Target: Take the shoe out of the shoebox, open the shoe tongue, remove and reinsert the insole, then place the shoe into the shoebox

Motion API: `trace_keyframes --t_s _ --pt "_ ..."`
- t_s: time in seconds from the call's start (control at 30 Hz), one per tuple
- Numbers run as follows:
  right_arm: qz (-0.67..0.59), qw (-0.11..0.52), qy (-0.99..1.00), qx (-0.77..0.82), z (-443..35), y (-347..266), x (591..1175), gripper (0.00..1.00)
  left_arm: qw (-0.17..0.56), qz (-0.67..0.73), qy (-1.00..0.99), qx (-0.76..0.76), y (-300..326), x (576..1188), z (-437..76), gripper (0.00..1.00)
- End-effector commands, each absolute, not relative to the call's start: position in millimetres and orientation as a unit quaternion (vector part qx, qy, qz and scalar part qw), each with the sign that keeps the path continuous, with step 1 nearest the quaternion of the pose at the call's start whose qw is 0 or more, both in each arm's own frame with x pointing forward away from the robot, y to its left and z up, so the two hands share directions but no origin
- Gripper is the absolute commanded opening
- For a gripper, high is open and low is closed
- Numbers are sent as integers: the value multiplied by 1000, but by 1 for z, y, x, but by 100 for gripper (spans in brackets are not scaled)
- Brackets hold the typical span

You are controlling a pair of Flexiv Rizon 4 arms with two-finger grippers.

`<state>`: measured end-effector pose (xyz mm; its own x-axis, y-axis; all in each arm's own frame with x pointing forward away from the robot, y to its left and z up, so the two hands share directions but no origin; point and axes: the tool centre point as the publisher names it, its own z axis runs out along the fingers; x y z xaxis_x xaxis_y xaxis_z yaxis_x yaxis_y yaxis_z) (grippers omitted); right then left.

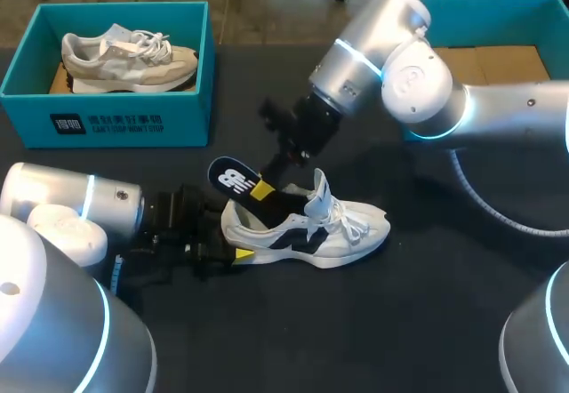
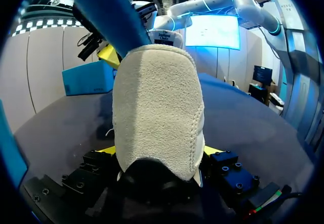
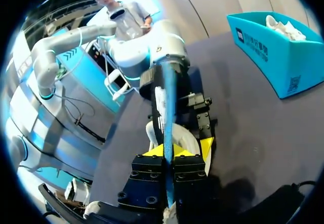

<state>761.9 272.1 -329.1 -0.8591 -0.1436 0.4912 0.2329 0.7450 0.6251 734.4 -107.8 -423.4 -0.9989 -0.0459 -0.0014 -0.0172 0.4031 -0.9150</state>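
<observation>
Arms meet near the middle of the dark table [image 1: 427, 322]. The left arm [image 1: 71, 211] comes in low from the near left corner, lying almost flat along the tabletop. Its left gripper [image 1: 228, 238] is clamped on the heel of the white-and-black shoe [image 1: 320, 228]. In the left wrist view the suede heel fills the gap between the 2 yellow fingertips [image 2: 108, 150], each pressed against 1 side.

The right arm [image 1: 400, 73] enters from the right, bends in front of the right shoebox [image 1: 498, 6] and slopes down towards the shoe's mouth. The right gripper [image 1: 261, 188] pinches the dark blue insole [image 1: 231, 178]. The right wrist view shows it edge-on, a thin strip held tight between the 2 yellow tips [image 3: 204, 147]. The insole's logo end is raised above the heel. The other end is hidden behind the gripper, so I cannot tell how far it reaches inside.

The shoe stands on its sole on the table, outside both boxes, toe towards the right, tongue [image 1: 318, 188] lifted and laces [image 1: 351, 224] loose.

The teal left shoebox [image 1: 187, 100] at the far left holds 1 grey-and-white shoe [image 1: 129, 55], toe towards the right. The teal right shoebox shows brown cardboard [image 1: 498, 60] on its floor, and the arm hides part of it.
</observation>
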Motion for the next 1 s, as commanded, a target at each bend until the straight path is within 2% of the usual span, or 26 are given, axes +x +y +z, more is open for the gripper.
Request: trace_keyframes --t_s 0.03,0.3,0.6,0.83,1.0 --pt "-403 267 -875 -19 -330 274 762 0 12 -545 838 -18 -108 735 -425 0" --pt "-421 256 -870 -10 -297 286 772 0 12 -545 838 -18 -108 735 -425 0" --pt "-443 183 -878 5 -260 302 797 0 12 -545 838 -18 -108 735 -425 0" --pt "-444 151 -883 2 -227 309 813 0 12 -545 838 -18 -108 735 -425 0" --pt "-462 101 -881 5 -210 307 821 0 12 -545 838 -18 -108 735 -425 0"
